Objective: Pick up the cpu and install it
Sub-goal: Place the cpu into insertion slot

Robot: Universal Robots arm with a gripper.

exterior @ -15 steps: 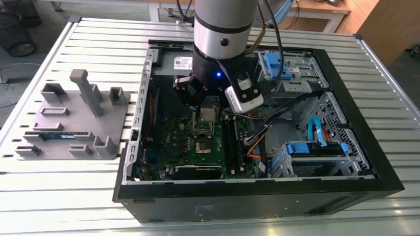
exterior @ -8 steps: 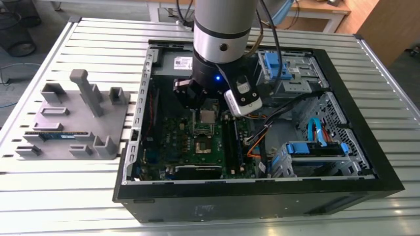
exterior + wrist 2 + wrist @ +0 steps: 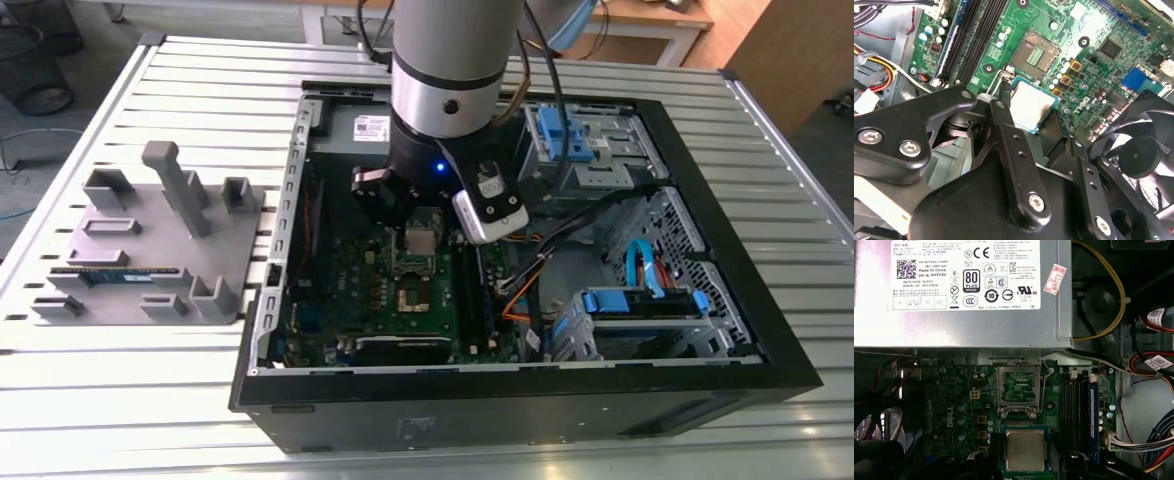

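Cpu [image 3: 1025,450] shows square silver-grey top, thin greenish rim.

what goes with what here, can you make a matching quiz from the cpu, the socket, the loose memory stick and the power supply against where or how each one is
Things:
1 cpu
2 socket
3 loose memory stick
4 power supply

Place or state:
a in the grey holder outside the case
b held in the pincer
c empty, on the motherboard
d silver box with a white label

Pairs: 1-b, 2-c, 3-a, 4-d
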